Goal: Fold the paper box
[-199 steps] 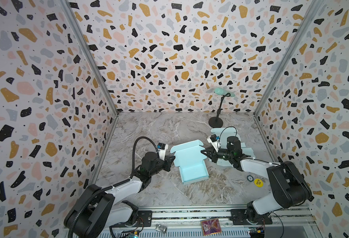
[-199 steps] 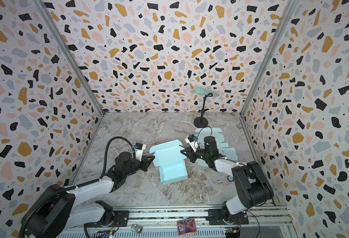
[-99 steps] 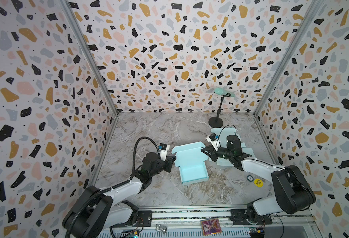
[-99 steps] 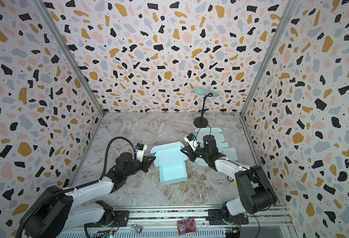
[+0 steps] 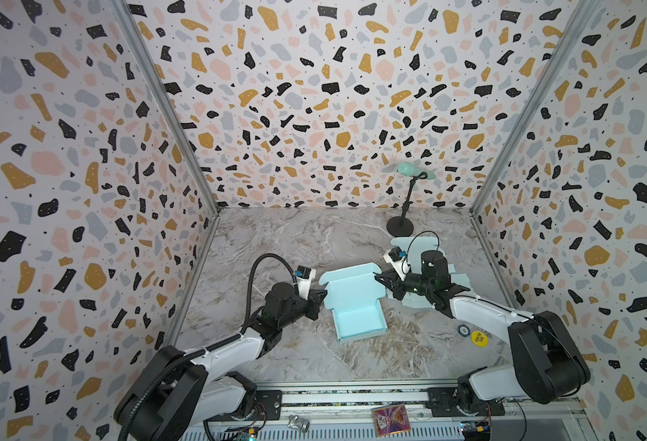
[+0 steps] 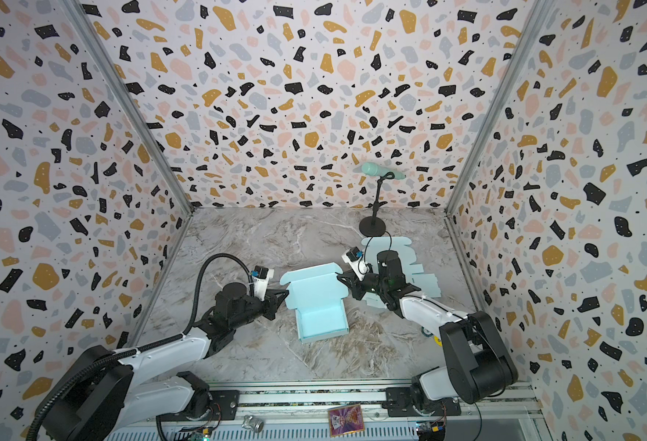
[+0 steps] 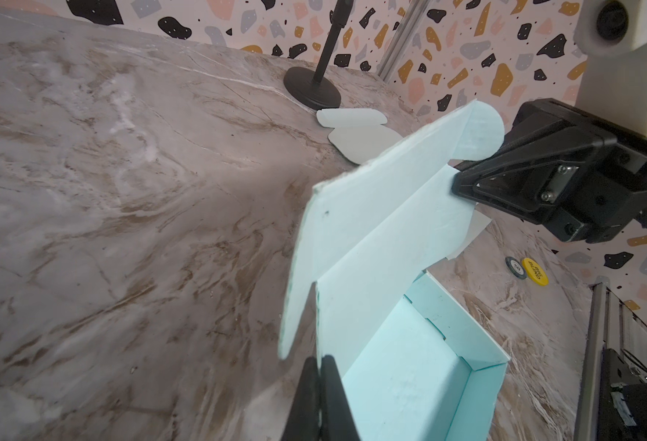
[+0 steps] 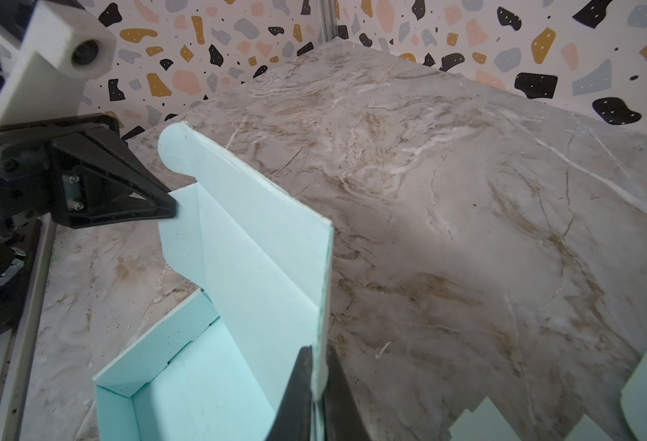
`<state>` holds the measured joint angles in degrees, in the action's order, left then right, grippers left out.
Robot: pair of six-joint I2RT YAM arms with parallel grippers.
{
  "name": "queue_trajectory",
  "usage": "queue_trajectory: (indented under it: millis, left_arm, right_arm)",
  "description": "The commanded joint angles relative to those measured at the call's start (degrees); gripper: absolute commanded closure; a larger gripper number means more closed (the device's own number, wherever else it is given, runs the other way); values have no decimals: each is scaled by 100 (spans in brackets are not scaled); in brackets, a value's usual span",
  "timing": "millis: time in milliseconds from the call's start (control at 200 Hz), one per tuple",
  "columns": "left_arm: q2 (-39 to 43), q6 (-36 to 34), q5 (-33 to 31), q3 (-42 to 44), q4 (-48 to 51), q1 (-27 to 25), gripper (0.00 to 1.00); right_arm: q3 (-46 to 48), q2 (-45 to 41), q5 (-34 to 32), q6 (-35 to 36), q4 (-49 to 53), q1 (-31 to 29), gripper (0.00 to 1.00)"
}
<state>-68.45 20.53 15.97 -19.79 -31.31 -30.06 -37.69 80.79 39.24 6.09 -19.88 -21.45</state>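
Speckled walls (image 5: 314,95) close in a marble-patterned table (image 5: 295,244) on three sides. Taking the far wall as 12 o'clock in both top views, the left arm (image 5: 230,347) reaches in from 7 o'clock and the right arm (image 5: 482,313) from 4 o'clock. They meet at the middle of the table.

There sits the pale blue paper box (image 5: 358,319), its tray flat on the table with its side walls already standing. Its lid (image 5: 352,286) rises from the tray's 12 o'clock edge and is tilted rather than upright. A narrow front strip with rounded end tabs is creased along the lid's top.

The left gripper (image 5: 320,296) meets the lid at its 9 o'clock edge. In the left wrist view its fingers (image 7: 331,389) are pressed together and pinch the lid's paper edge. The right gripper (image 5: 379,278) meets the lid at its 3 o'clock edge. In the right wrist view its fingers (image 8: 299,385) are likewise clamped on the paper, with the thin edge running between them.

Flat sheets (image 6: 426,284) of the same blue paper lie under and behind the right arm, at 2 o'clock from the box. A black stand (image 5: 400,228) with a round base stands beyond them near the far wall, at 1 o'clock, carrying a pale green cylinder at its top.

A yellow disc (image 5: 479,338) and a dark disc (image 5: 464,330) lie close together at 4 o'clock, beside the right arm. A small colourful card (image 5: 390,420) rests on the metal rail at 6 o'clock.
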Motion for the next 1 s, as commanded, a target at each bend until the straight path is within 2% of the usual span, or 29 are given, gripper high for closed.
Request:
queue_trajectory:
  millis: [0, 135, 300, 536, 731, 831, 996]
  left_arm:
    - [50, -137, -165, -119, 256, -8, 98]
    - [126, -146, -242, -130, 299, -8, 99]
    - [273, -143, -411, -343, 481, -8, 99]
    - [281, -215, -1077, -969, 733, -8, 100]
    - [-288, -148, -1514, -1159, 180, -8, 100]
    - [-492, -97, -1635, -1109, -190, -23, 100]
    - [-671, -23, -1837, -933, -763, -90, 100]
  right_arm:
    - [-227, -95, -83, 91, 238, -6, 92]
    - [-289, -104, -216, 129, 348, -58, 93]
    - [-524, -86, -845, 125, 448, -369, 95]
    - [-1043, 266, -1612, -556, -128, -856, 95]
    - [-1449, 979, -2172, -1071, -560, -1174, 92]
    - [-1435, 1218, -2191, -1323, -973, -1177, 89]
    - [-1486, 1446, -1824, -1444, -1317, -1223, 86]
